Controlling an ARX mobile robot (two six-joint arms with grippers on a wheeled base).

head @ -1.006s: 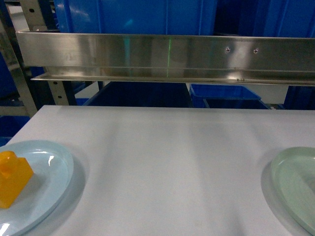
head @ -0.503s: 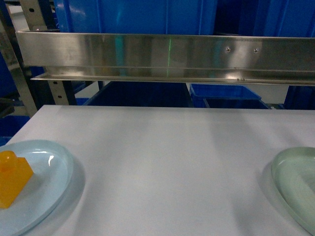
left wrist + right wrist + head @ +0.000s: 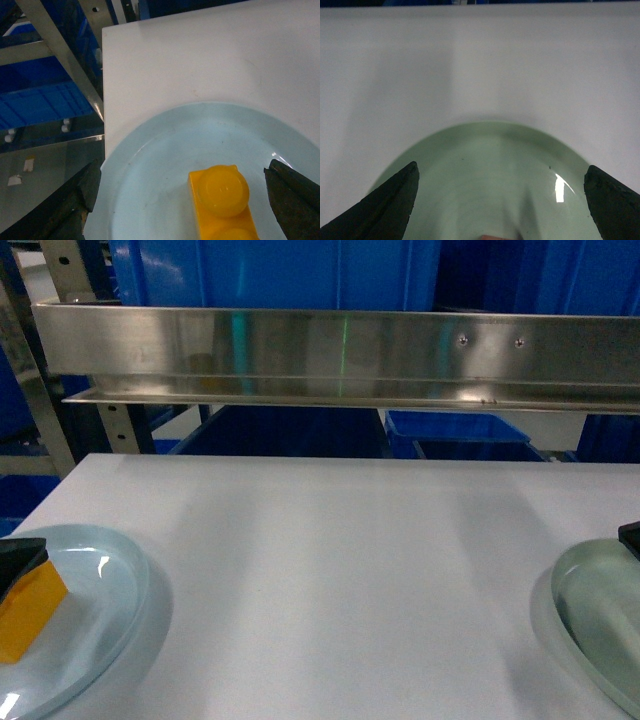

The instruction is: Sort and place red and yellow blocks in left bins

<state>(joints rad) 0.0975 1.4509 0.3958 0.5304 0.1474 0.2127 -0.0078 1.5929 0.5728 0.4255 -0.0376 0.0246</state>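
Note:
A glossy orange-yellow block (image 3: 222,200) with round studs lies on a pale blue plate (image 3: 160,145) at the table's near left. My left gripper (image 3: 182,172) is open above the plate, and the block sits nearer its right finger, touching neither. In the head view a dark left finger (image 3: 20,552) covers the top of the block (image 3: 28,615). My right gripper (image 3: 501,171) hangs open over a pale green plate (image 3: 490,150). A reddish sliver (image 3: 497,236) shows at that frame's bottom edge; I cannot tell what it is. A blue bin (image 3: 45,102) sits low, left of the table.
A steel shelf rail (image 3: 340,355) crosses behind the white table (image 3: 340,560), with large blue bins (image 3: 270,275) above it and more blue bins (image 3: 455,430) below. A slanted metal rack leg (image 3: 60,55) stands just off the table's left edge.
Both grippers have come into the head view: a left finger now covers the block's top, and a right finger shows at the right edge over the green plate.

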